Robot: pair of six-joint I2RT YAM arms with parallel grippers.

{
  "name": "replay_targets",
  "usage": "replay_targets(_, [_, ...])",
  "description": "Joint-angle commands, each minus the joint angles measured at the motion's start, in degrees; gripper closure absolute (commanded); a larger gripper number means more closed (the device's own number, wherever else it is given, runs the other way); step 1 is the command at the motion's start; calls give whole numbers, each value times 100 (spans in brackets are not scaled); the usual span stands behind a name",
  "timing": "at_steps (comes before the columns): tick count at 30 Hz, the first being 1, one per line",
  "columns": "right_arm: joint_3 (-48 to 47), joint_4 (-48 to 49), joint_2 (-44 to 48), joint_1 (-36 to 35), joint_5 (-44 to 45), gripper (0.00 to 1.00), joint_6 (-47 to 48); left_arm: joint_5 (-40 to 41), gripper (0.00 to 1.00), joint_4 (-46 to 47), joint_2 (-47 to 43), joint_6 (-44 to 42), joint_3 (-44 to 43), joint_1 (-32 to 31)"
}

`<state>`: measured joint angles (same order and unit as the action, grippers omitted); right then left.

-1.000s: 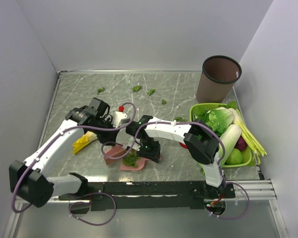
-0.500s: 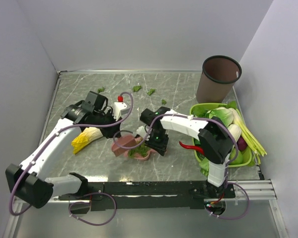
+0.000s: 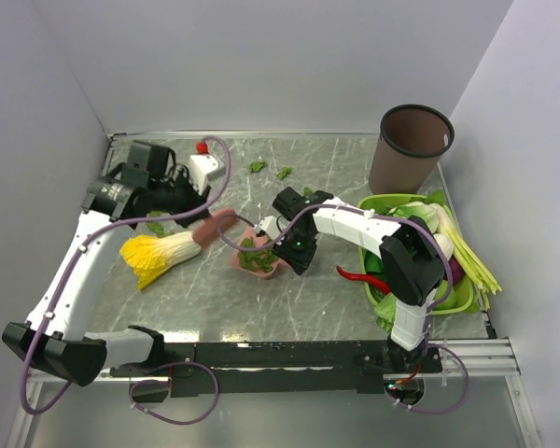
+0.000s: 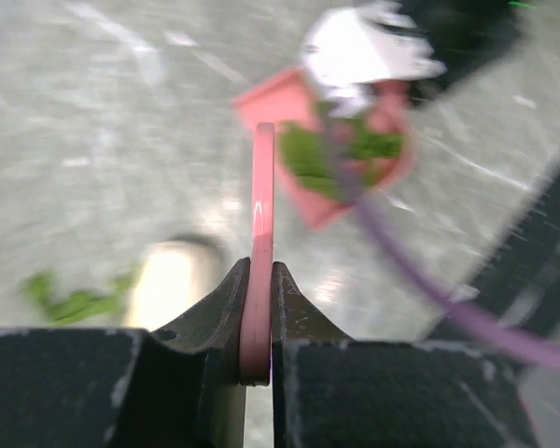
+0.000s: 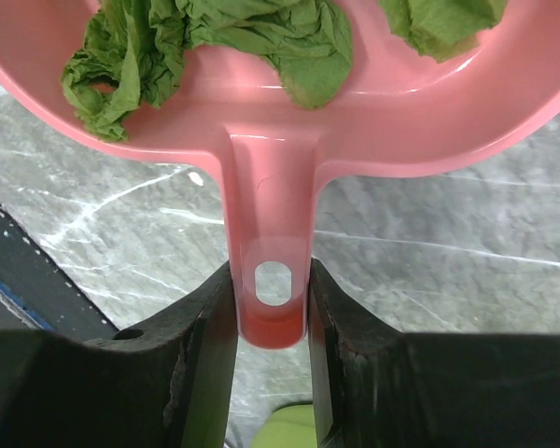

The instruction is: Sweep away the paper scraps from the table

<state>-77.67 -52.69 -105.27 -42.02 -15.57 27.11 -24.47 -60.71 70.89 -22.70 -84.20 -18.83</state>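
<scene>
The task is midway. The right gripper (image 5: pixel 273 280) is clamped on the handle of the pink dustpan (image 5: pixel 420 107), which is held by the table's (image 3: pixel 336 308) middle and already holds several paper scraps (image 5: pixel 252 33). The left gripper (image 4: pixel 259 280) pinches a thin pink handle (image 4: pixel 261 187), probably the brush's. Loose scraps (image 3: pixel 258 166) lie toward the far edge. The next move likely calls for carrying the pan there level, setting its lip flat and brushing them in.

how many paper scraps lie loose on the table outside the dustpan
4 paper scraps: two near the far edge, one beside the right arm, one by the cabbage. Arms may hide more.
</scene>
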Motion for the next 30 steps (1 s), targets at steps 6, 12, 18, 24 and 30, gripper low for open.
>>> replay_targets(6, [-345,338,-72,229,63,100,215,2181,99,734,1039,-437,-808,1231])
replay_targets(12, [-626,207,-239,273,265,100,198,3166,99,1217,1768,-201,-932,1795])
replay_targets(18, [-784,-110,-415,256,388,100,119,3309,99,1667,2200,63,-510,2076])
replay_targets(24, [-1066,-681,-749,238,730,100,180,2676,99,1958,2647,353,-263,2059])
replay_targets(30, [-794,-805,-784,133,1134,100,110,2202,99,1431,3053,678,-650,1918])
